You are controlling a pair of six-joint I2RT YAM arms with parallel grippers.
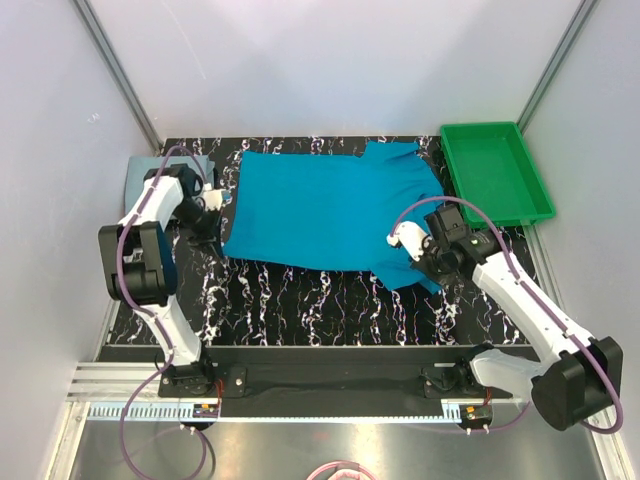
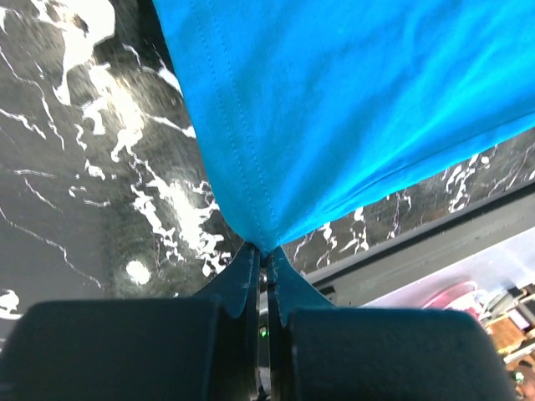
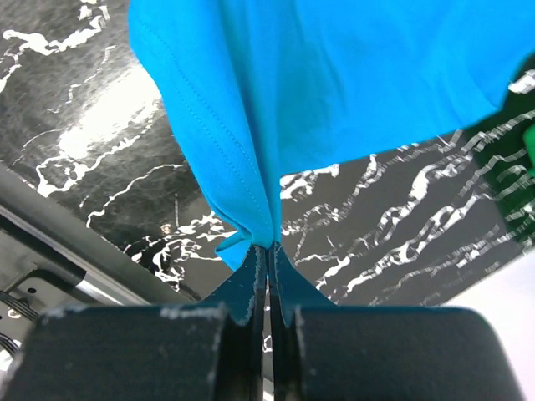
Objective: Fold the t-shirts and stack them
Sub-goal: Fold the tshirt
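Note:
A bright teal-blue t-shirt (image 1: 330,210) lies spread across the black marbled table (image 1: 300,310). My left gripper (image 1: 214,212) is shut on the shirt's left edge; in the left wrist view the cloth (image 2: 334,109) rises from my closed gripper (image 2: 265,255). My right gripper (image 1: 412,245) is shut on the shirt's lower right part; in the right wrist view the cloth (image 3: 334,100) bunches at my closed gripper (image 3: 269,249). A pale grey-blue t-shirt (image 1: 140,176) lies folded at the far left, mostly hidden behind my left arm.
A green plastic tray (image 1: 495,172) stands at the back right, close to the teal shirt's sleeve. White walls enclose the table on three sides. The arm bases sit on a black rail (image 1: 330,380) at the near edge.

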